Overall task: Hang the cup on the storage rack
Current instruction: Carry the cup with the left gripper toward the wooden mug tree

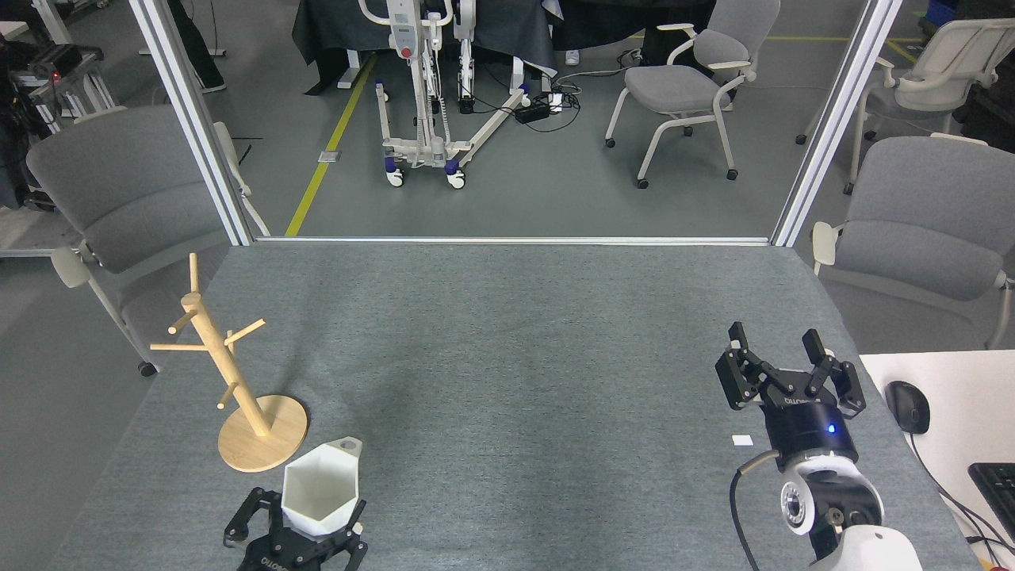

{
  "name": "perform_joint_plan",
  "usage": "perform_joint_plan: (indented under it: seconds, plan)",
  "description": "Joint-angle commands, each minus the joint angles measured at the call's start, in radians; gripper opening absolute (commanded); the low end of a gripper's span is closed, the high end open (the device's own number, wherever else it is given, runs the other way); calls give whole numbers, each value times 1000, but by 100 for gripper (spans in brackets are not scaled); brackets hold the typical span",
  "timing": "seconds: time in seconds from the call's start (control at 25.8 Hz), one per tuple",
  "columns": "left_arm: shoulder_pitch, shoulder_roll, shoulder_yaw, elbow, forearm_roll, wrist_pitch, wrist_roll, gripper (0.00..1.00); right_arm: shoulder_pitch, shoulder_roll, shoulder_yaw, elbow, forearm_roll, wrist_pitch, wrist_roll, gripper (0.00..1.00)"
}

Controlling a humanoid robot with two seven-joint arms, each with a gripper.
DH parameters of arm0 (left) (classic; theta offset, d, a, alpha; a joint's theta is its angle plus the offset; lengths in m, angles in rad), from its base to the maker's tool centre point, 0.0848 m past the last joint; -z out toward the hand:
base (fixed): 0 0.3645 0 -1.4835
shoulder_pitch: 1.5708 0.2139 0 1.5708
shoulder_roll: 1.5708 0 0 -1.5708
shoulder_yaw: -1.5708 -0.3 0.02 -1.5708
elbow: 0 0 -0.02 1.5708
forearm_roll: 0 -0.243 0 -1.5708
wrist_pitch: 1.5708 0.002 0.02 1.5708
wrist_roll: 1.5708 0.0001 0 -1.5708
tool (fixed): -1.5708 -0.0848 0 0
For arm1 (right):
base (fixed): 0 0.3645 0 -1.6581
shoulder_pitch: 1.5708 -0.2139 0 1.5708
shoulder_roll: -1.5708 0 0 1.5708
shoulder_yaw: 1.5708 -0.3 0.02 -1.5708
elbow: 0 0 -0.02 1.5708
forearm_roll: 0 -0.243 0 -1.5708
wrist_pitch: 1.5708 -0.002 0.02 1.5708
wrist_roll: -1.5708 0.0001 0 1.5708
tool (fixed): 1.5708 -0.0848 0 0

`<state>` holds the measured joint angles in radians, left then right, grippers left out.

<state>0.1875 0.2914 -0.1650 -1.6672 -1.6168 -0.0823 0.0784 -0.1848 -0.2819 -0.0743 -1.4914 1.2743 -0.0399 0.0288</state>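
The white faceted cup (319,488) is held upright near the table's front left, its handle (344,448) pointing away from me. My left gripper (297,531) is shut on the cup's lower part, just right of the rack's base. The bamboo storage rack (230,373) stands at the table's left edge on its round disc base (262,433), with no cup on its pegs. My right gripper (781,357) is open and holds nothing, far off at the right side of the table.
A small white tag (742,440) lies on the grey table near the right gripper. A white desk with a mouse (907,406) and a keyboard (997,484) adjoins the table's right edge. Grey chairs stand beside both sides of the table.
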Motion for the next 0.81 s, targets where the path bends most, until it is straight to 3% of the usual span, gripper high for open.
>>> perform_joint_plan:
  seconds: [0.0, 0.19, 0.43, 0.77]
  plan:
    - [101, 6, 156, -9, 0, 1, 55, 0, 91, 6, -48, 3, 69, -40, -27, 99]
    - [98, 5, 351, 79, -6, 9, 50, 0, 163, 4, -88, 3, 92, -124, -84, 100]
    - [-109, 11, 489, 270, -6, 9, -48, 0, 165, 4, -93, 3, 91, -133, -84, 100]
    - [-238, 51, 556, 253, -6, 16, -144, 0, 145, 21, -91, 8, 111, -133, -76, 100]
